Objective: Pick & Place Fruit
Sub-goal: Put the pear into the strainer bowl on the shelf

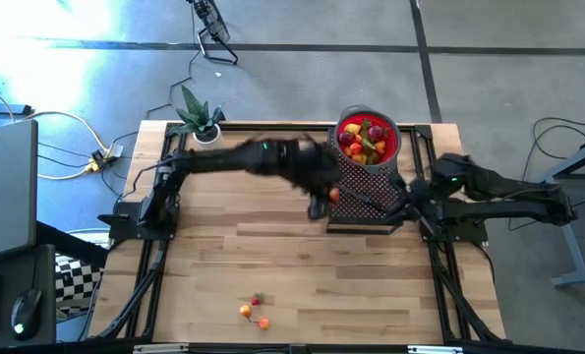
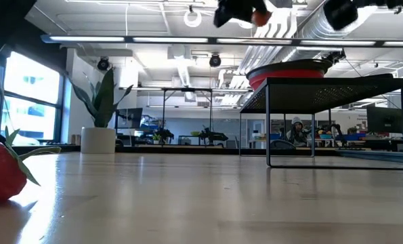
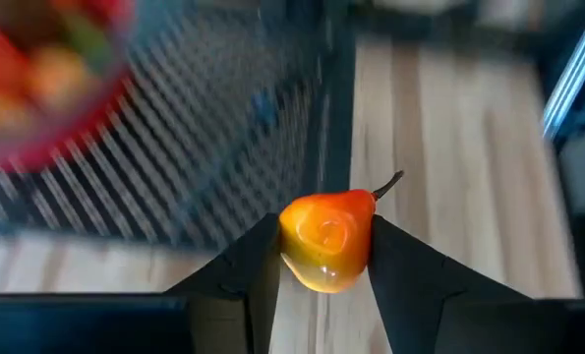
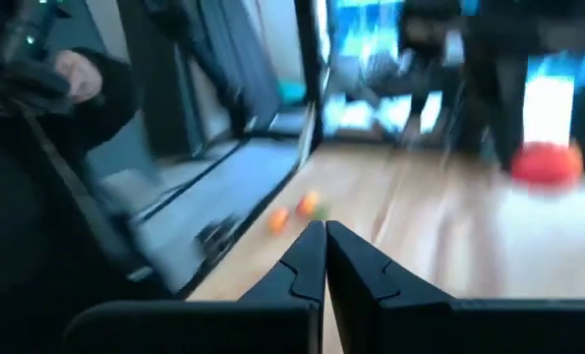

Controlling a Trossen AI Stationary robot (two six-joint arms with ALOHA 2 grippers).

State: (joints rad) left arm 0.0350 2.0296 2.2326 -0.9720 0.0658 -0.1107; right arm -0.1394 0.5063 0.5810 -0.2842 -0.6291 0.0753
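Now the left gripper (image 3: 323, 258), fingers clamped on an orange fruit (image 3: 326, 241), carries it toward the red bowl (image 1: 395, 141); next, release above it; right fingers together

A light wooden table (image 1: 272, 246) carries a black mesh stand (image 1: 371, 192), a potted plant (image 1: 202, 118) and three loose fruits (image 1: 255, 311).

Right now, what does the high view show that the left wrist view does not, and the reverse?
Only the high view shows the potted plant, three loose fruits near the table's front edge, and the right tool, shut, beside the black mesh stand.

Only the left wrist view shows the left tool gripping an orange pear-shaped fruit with a stem.

Both show the red bowl of fruit on the stand.
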